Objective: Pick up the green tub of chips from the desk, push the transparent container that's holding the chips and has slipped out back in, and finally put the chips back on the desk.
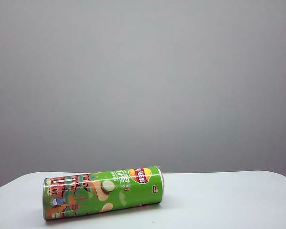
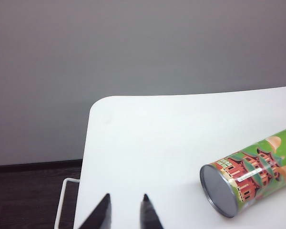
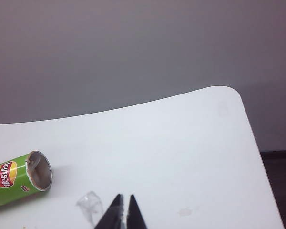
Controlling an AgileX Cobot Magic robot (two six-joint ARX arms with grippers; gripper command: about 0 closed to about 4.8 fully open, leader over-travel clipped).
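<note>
Near the front edge of the desk [image 1: 229, 200] our green tub of chips [image 1: 102, 192] lies down. Left gripper [image 2: 126, 212] slightly parted, right gripper [image 3: 124, 210] together; we judge nothing remains.

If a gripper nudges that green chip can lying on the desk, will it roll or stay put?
The green chip can lies on its side on the white desk, so a sideways nudge would probably roll it. Its glossy wrap looks slippery. The open end suggests thin walls that might dent.
</note>
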